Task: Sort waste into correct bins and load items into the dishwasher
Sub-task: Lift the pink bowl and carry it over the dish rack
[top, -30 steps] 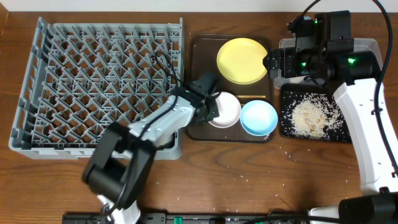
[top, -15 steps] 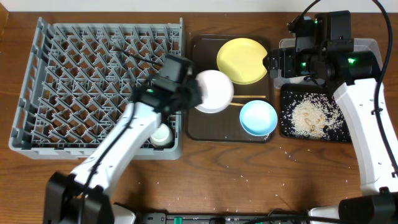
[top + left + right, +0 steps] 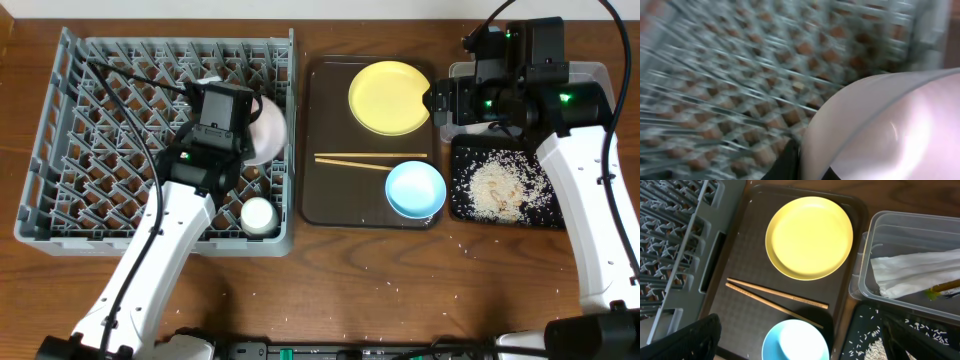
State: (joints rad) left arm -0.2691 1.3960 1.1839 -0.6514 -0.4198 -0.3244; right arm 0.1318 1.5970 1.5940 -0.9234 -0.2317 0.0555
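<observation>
My left gripper is shut on the rim of the white bowl and holds it over the right side of the grey dish rack. In the left wrist view the bowl fills the lower right and the rack is blurred. The white cup stands in the rack's front right corner. The yellow plate, the chopsticks and the light blue bowl lie on the brown tray. My right gripper is open and empty above the tray's right side.
The clear tub holds a crumpled white napkin and a bit of yellow-green wrapper. The black tray holds a heap of rice crumbs. Loose crumbs lie on the tray around the heap.
My left gripper lifted the white bowl off the brown tray and carried it left over the dish rack. The chopsticks and cup are now uncovered. The right arm has not moved.
</observation>
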